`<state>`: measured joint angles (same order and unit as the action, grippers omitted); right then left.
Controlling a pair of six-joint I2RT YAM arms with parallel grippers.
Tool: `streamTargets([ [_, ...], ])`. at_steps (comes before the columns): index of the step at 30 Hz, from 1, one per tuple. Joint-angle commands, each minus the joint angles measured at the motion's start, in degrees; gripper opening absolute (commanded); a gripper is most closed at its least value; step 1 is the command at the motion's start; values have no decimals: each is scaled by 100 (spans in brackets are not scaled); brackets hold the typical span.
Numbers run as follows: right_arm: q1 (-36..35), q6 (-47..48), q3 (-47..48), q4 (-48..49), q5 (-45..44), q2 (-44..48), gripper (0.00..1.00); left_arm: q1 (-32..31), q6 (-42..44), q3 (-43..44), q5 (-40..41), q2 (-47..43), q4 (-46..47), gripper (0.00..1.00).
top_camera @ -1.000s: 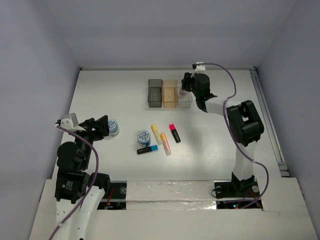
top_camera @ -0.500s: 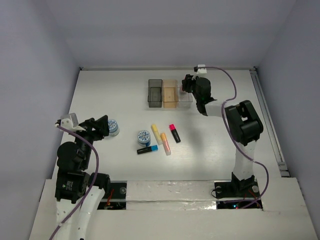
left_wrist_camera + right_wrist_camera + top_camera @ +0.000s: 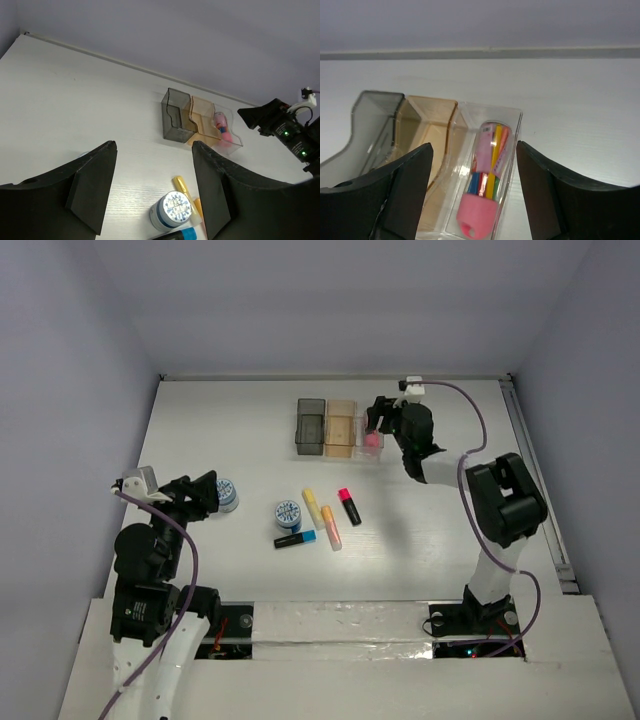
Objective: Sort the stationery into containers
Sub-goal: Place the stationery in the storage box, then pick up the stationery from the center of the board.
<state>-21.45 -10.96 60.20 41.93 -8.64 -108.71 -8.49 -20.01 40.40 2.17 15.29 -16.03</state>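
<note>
Before right tool [image 3: 473, 146], bottle [image 3: 487, 175] in clear bin [image 3: 516, 121]

Dark grey bin [image 3: 310, 427], amber bin [image 3: 340, 428], clear bin [image 3: 461, 135], joined in 1 row; pink bottle [image 3: 487, 180] lying inside clear bin. Loose on surface [image 3: 230, 430]: 2 round tubs [image 3: 226, 493] [image 3: 288, 513]; highlighters yellow [image 3: 313, 507], orange [image 3: 330, 527], blue-black [image 3: 295, 538], pink-black [image 3: 349, 506].

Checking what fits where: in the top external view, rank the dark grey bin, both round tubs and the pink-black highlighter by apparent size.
1. dark grey bin
2. central round tub and left round tub: they look alike, so tied
3. pink-black highlighter, slim and smallest
</note>
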Motion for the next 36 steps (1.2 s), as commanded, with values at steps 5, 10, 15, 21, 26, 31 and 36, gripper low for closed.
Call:
streamTargets([
  [5,-166,-204,18,-641,231,1052,74,49,41,-50,-77,26,302,59],
  [10,-648,-407,53,-1739,1257,1343,0,49,6,-68,-51,27,303,59],
  [15,-1885,-258,1,-2426,2199,1370,8,49,-38,-59,-33,167,285,55],
  [21,-3011,-47,236,-2856,2377,983,92,49,-82,-50,37,422,224,46],
  [26,-3602,349,624,-3367,1780,527,93,164,-126,-41,64,729,180,45],
  [31,-3874,349,817,-3613,280,280,94,164,-126,-24,73,791,171,48],
  [36,-4050,472,747,-3482,-15,358,94,164,-126,-32,37,748,188,49],
])
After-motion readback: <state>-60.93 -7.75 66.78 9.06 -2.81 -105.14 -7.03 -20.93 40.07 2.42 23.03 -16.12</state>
